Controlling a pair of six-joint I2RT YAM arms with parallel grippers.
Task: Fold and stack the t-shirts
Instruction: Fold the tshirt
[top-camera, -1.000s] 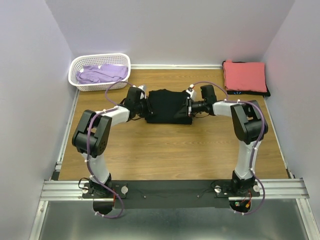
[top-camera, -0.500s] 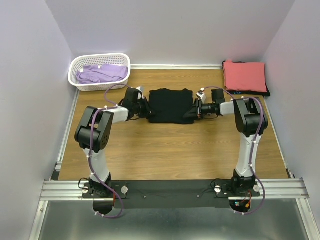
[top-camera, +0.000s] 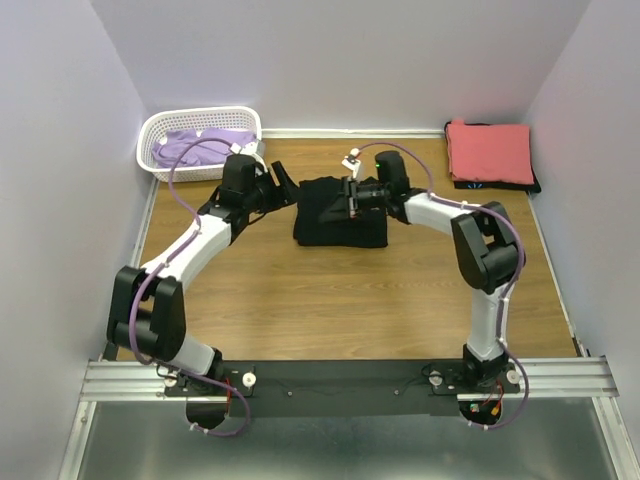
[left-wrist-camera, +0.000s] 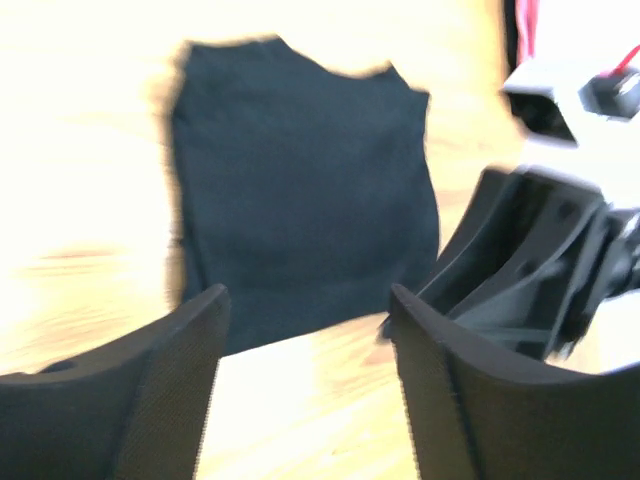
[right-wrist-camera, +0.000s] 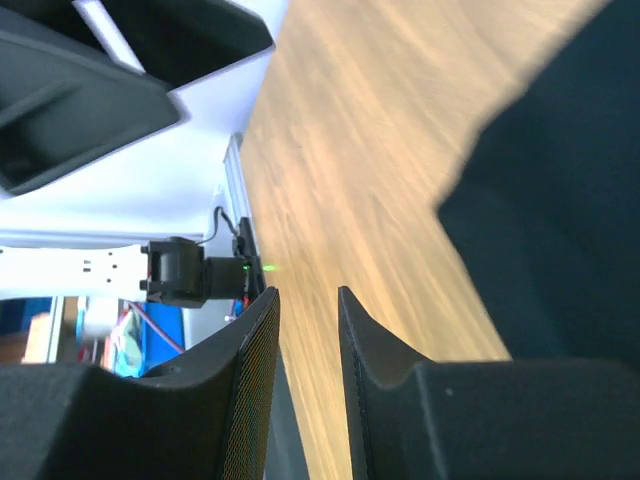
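The black tee (top-camera: 340, 222) lies folded into a compact rectangle in the middle of the worktop (top-camera: 330, 300), flat on the wood between the two arms.

The left jaws hang just off its left edge. Their fingers (left-wrist-camera: 175, 385) are spread wide and hold nothing; only wood and cloth show beyond the gap. That wide, raised, close stance would suit either a release or a reach for the fold's edge, and which it is cannot be told.

The right jaws sit over the tee's far half in the top view, with fingers (right-wrist-camera: 250, 380) a narrow slit apart. In the wrist view bare wood shows through the slit and the cloth lies off to one side. No fabric appears pinched, though the very tips are hard to judge.

The stack is in the far right corner. A coral tee (top-camera: 488, 150) is folded square on top of a dark tee (top-camera: 500, 187), whose teal mark peeps out at the near edge. Stacking there likely leaves the middle of the worktop for folding.

A lavender tee (top-camera: 205, 147) lies crumpled in the basket (top-camera: 190, 172) at the far left, not yet folded.

The black tee's fold looks done or nearly so, and carrying it to the stack seems the likely next step. Soft cotton lifted by one edge would sag and fall open, so that move calls for grips on opposite sides.
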